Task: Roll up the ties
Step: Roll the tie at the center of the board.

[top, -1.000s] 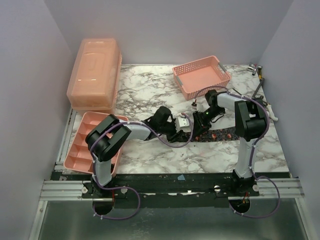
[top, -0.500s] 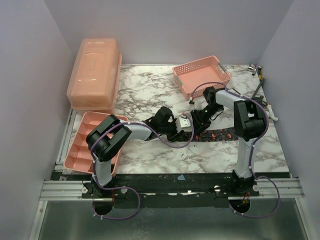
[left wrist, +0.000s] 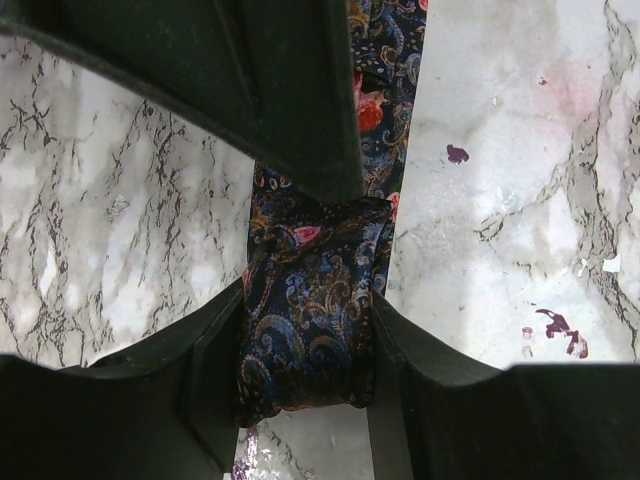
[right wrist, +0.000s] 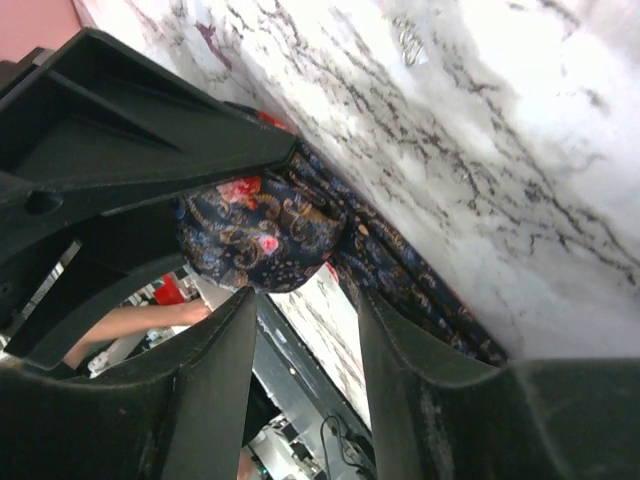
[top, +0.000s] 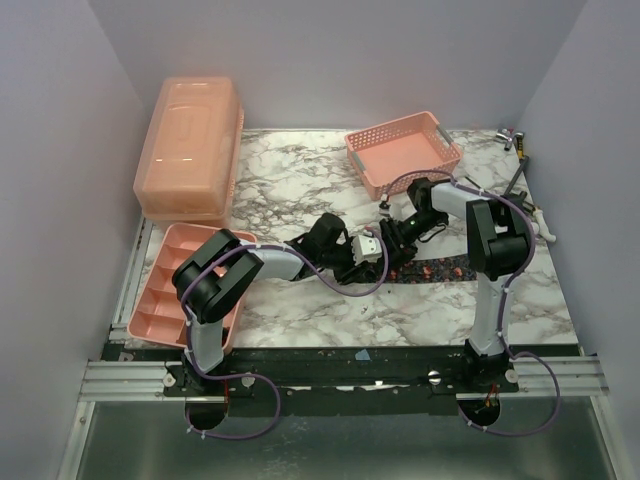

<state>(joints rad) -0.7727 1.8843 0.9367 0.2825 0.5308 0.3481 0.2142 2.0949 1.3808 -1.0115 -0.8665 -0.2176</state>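
The tie is pinched at its rolled end by the left pincer, and the roll is pressed on each side by the fingers. From the roll, the unrolled strip is seen running straight ahead of the left pincer, flat on the marble table and partly covered by the black body of the other arm.

The right pincer is spread. The roll is seen just ahead of its fingertips, outside the gap between them; whether it is touched by them cannot be told.

In the top view the two pincers are found close together near the middle of the table, the right one just beyond and to the right of the left one. The strip is laid out to their right, under the right arm. A pink basket is set beyond the right pincer, well apart. A lidded pink box and a pink tray are placed well to the left of the left pincer.
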